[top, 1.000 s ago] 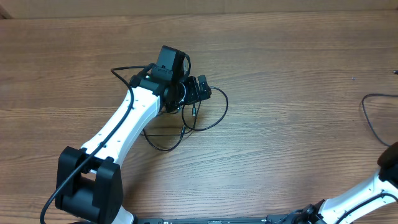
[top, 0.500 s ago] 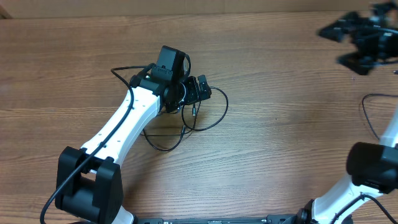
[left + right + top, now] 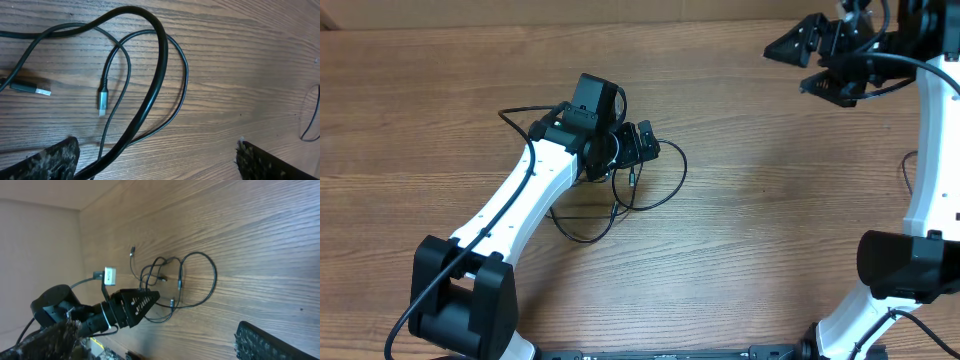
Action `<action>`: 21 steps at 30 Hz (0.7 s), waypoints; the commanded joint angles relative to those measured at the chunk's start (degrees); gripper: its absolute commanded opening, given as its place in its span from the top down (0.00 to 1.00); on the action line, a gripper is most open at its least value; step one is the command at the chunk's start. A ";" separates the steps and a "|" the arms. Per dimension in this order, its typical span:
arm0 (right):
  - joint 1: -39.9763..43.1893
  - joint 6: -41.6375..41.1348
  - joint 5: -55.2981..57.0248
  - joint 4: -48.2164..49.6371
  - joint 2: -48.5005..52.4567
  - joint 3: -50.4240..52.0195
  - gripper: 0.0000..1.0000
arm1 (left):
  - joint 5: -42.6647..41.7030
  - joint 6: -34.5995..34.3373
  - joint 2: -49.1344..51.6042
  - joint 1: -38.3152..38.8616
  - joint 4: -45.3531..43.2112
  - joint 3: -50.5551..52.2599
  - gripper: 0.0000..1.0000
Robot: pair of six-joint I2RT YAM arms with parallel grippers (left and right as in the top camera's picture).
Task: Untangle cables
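Right now the left gripper (image 3: 638, 145) hangs low over the tangle with its jaws spread wide and nothing between them. Directly beneath it the cables (image 3: 163, 55) lie on the wooden table (image 3: 770, 230). Their loops cross one another, and a small silver plug (image 3: 102, 100) points down inside one loop. The tangle's long axis runs roughly side to side across the table, and its biggest loop bulges toward the right arm's side. The right gripper (image 3: 805, 68) is also wide open and empty, but it is raised well away from the tangle, near the far edge. A thin dark line (image 3: 306, 120) well apart from the tangle may be another cord, though too little of it shows to be sure. I'd judge the left arm far better placed to take the first strand, with only a short drop onto a crossing.
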State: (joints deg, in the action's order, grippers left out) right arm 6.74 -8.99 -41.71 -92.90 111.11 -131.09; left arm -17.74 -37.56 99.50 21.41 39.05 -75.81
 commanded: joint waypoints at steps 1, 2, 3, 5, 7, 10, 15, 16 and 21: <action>0.04 0.20 0.33 1.11 -1.05 2.40 0.00 | 0.35 0.07 0.52 0.46 -0.02 -1.27 0.01; 0.07 1.42 1.95 1.66 -1.05 3.32 0.00 | 0.35 0.07 0.52 0.46 -0.02 -1.27 0.00; 0.07 2.12 4.35 2.23 -1.05 4.00 0.00 | 0.35 0.07 0.52 0.46 -0.02 -1.27 0.01; 0.07 2.23 8.83 3.13 -1.05 6.03 0.00 | 0.35 0.07 0.52 0.46 0.00 -1.27 0.00; 0.07 1.29 8.92 3.76 -0.94 8.63 0.00 | 0.35 0.07 0.52 0.48 -0.02 -1.27 0.00; -0.44 -1.27 6.80 5.81 -0.85 13.62 0.00 | 0.35 0.07 0.52 0.48 -0.02 -1.27 0.00; -2.93 -2.36 4.17 13.62 -0.83 25.49 0.00 | 0.66 -1.77 0.52 0.46 -1.92 -1.25 0.00; -3.41 -3.93 3.48 15.37 -0.85 28.20 0.00 | 0.61 -3.67 0.52 0.37 -4.68 -1.25 0.00; -4.50 -5.92 1.01 22.21 -0.85 38.45 0.00 | -5.68 -3.54 0.44 -1.70 -9.92 -1.95 0.00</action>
State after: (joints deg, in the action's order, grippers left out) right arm 2.50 -13.34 -38.20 -72.27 111.09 -96.01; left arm -19.14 -40.40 99.53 21.23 30.55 -76.09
